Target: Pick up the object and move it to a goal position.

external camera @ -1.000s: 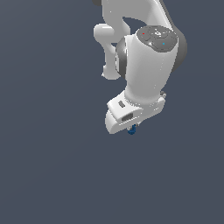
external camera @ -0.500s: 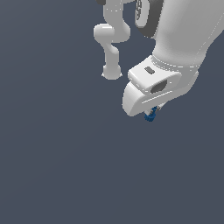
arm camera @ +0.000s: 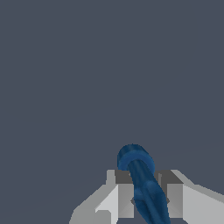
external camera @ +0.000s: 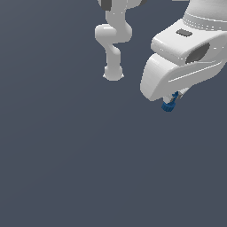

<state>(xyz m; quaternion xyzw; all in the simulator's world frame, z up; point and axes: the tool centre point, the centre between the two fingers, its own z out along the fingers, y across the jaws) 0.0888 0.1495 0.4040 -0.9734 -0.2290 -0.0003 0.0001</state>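
**Object lifted and carried toward the camera**

In the exterior view, the white jointed arm base [external camera: 113,73] stands at about eleven o'clock. Across the last second the white robot hand [external camera: 170,101] has swung from centre toward two o'clock and grown larger, so the transport leg seems underway. The hand pinches the small dark-blue, knobbly, elongated object [arm camera: 142,186] between its grey fingers [arm camera: 124,199]. Its long axis runs along the fingers, rounded end pointing out past their tips, toward seven o'clock in the exterior view.
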